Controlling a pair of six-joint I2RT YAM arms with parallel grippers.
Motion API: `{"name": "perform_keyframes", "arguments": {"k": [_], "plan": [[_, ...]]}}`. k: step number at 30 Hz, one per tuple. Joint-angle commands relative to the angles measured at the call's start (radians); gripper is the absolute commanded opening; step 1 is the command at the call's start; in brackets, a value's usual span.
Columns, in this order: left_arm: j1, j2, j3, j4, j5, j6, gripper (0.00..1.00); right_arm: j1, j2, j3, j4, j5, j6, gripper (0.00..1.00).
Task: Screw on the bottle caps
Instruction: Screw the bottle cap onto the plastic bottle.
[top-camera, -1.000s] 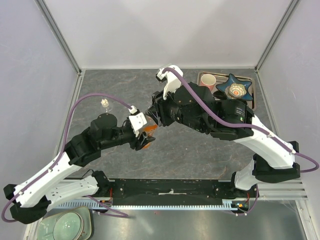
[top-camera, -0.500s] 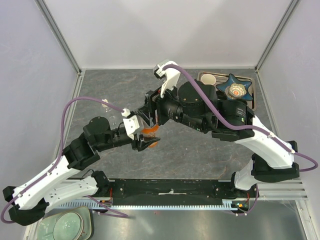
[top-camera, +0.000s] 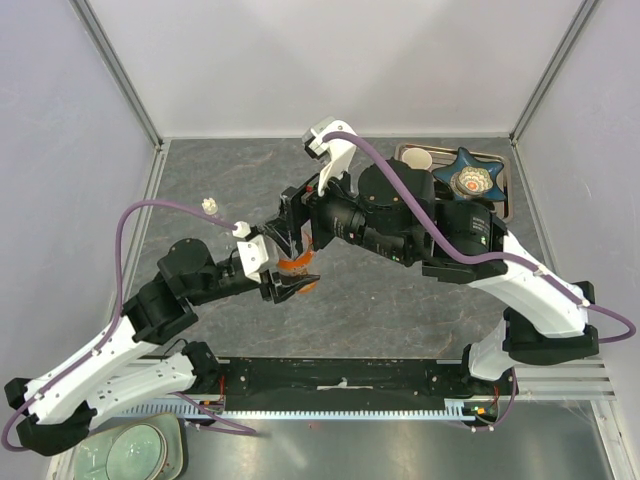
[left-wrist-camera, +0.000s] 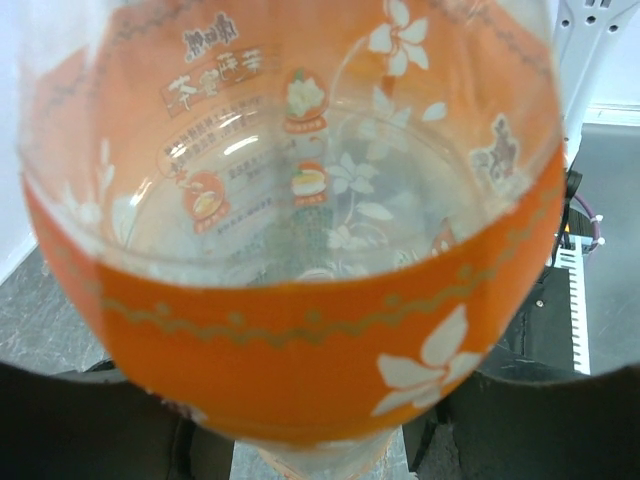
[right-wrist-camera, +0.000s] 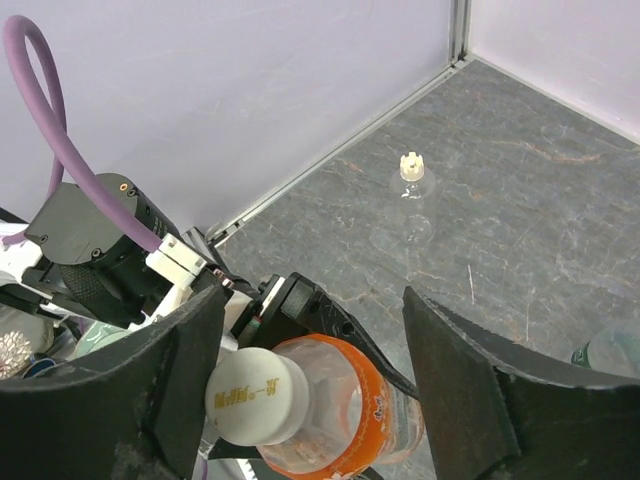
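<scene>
Open table (top-camera: 230, 170) is being left behind and leftward, up to the walls (top-camera: 90, 120). The orange bottle (top-camera: 297, 264) is being gripped mid-table by the left gripper (top-camera: 288, 287). Its white cap (right-wrist-camera: 258, 392) is being straddled, untouched, by the right gripper (right-wrist-camera: 312, 300), jaws wide. The tiny clear bottle (top-camera: 209, 205) is being left well apart. The tray (top-camera: 445, 146) is being partly hidden by the right arm (top-camera: 470, 250); another bottle (right-wrist-camera: 612, 350) is being cut off.

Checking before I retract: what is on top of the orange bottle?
A white cap sits on the neck of the orange bottle. It hides the threads, so how tight it is cannot be seen.
</scene>
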Motion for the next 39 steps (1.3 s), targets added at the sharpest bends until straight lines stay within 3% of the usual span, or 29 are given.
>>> {"name": "perform_keyframes", "arguments": {"k": [1, 7, 17, 19, 23, 25, 31, 39], "plan": [[0.016, -0.031, 0.008, 0.14, 0.032, -0.02, 0.33, 0.016, -0.024, -0.012, -0.018, -0.088, -0.05, 0.81], [0.031, -0.044, -0.015, 0.129, 0.036, -0.041, 0.33, 0.015, -0.054, -0.014, 0.042, -0.168, -0.059, 0.9], [0.044, -0.05, -0.039, 0.123, 0.043, -0.069, 0.33, 0.016, -0.074, -0.029, 0.128, -0.229, -0.074, 0.92], [0.044, -0.047, -0.041, 0.12, 0.049, -0.073, 0.33, 0.016, -0.071, -0.03, 0.139, -0.213, -0.076, 0.89], [0.047, -0.044, -0.042, 0.118, 0.04, -0.081, 0.33, 0.016, -0.061, -0.029, 0.127, -0.18, -0.066, 0.71], [0.047, -0.044, -0.044, 0.118, 0.036, -0.084, 0.33, 0.015, -0.056, -0.032, 0.111, -0.154, -0.065, 0.68], [0.053, -0.047, -0.05, 0.126, 0.041, -0.106, 0.33, 0.016, -0.083, -0.052, 0.117, -0.137, -0.082, 0.76], [0.064, -0.053, -0.056, 0.135, 0.056, -0.109, 0.33, 0.016, -0.174, -0.073, 0.194, -0.281, -0.123, 0.92]]}}
